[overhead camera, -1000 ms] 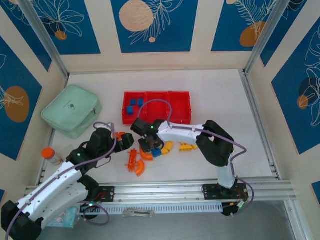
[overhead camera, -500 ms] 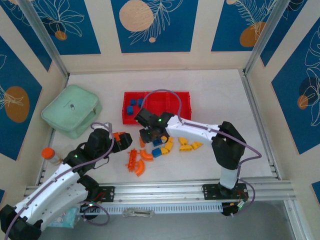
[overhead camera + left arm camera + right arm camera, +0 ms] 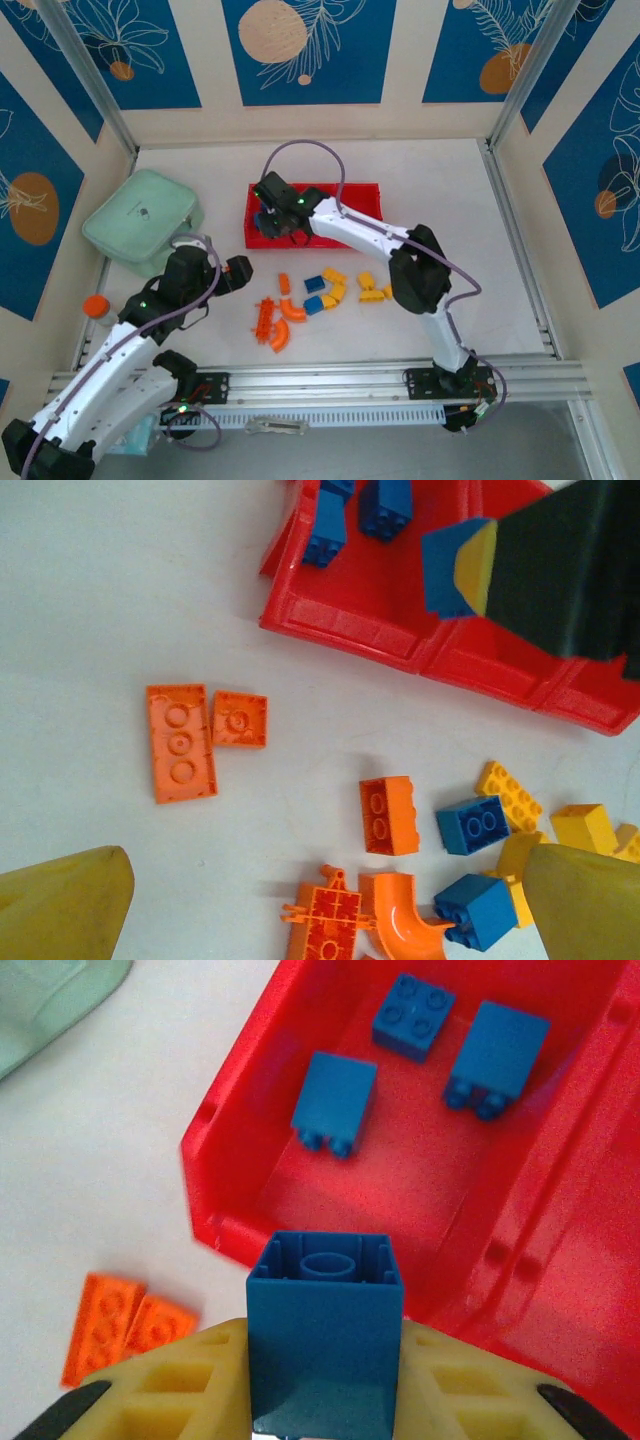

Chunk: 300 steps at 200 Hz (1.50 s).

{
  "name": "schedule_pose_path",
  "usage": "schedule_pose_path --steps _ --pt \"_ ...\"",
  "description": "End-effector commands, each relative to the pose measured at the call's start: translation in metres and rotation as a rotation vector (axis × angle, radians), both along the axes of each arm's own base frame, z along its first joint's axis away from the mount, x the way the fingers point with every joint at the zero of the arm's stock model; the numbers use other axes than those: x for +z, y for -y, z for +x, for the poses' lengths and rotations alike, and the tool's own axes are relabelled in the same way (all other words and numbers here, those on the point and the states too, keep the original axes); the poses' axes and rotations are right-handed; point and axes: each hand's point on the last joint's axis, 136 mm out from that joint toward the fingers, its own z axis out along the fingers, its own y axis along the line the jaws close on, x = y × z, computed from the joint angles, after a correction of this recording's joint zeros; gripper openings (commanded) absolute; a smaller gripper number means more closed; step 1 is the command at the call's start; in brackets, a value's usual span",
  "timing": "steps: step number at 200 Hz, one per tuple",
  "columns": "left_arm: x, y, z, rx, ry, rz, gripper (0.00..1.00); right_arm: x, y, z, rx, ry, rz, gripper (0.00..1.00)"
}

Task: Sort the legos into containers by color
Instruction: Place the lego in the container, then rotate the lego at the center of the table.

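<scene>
Right wrist: tray three blue legos, gripper one.

A white table carried a long red tray toward its far side, with a mint-green case well apart on the tray's left. Loose bricks lay on the bare surface in front of the tray: 2 flat orange plates just beside each other, an orange brick, 2 blue bricks, several yellow bricks, a curved orange piece and, just beside it, a ridged orange piece.
</scene>
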Motion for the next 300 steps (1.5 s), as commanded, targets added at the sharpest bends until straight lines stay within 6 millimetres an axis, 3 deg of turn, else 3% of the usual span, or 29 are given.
schedule_pose_path --steps 1,44,69,104,144,183,228,262,300 --pt "0.011 -0.001 0.007 -0.017 0.018 0.001 0.99 -0.004 0.001 0.023 -0.006 0.034 -0.038 0.34" --pt "0.006 -0.001 0.015 -0.009 -0.006 -0.018 0.99 -0.009 -0.006 0.047 -0.006 0.038 -0.062 0.5" --pt "0.004 -0.003 0.016 -0.003 -0.01 -0.016 0.99 0.008 -0.007 0.046 0.007 0.064 -0.044 0.55" --pt "0.008 -0.001 0.015 -0.009 -0.009 -0.029 0.99 0.031 -0.001 0.027 0.028 0.073 -0.017 0.59" --pt "0.009 0.01 0.012 -0.056 -0.018 -0.073 0.99 0.041 0.021 -0.009 0.045 0.025 0.021 0.63" --pt "0.005 0.017 0.009 -0.075 -0.027 -0.117 0.99 0.031 0.05 -0.043 0.029 -0.049 0.005 0.65" --pt "0.001 0.029 0.006 -0.102 -0.012 -0.175 0.99 0.006 0.079 -0.08 0.003 -0.123 -0.031 0.66" --pt "-0.001 0.04 0.003 -0.12 -0.01 -0.175 0.99 -0.019 0.089 -0.099 -0.012 -0.173 -0.063 0.67" --pt "-0.007 0.049 0.001 -0.118 0.002 -0.177 0.99 -0.042 0.089 -0.106 -0.023 -0.205 -0.082 0.68"
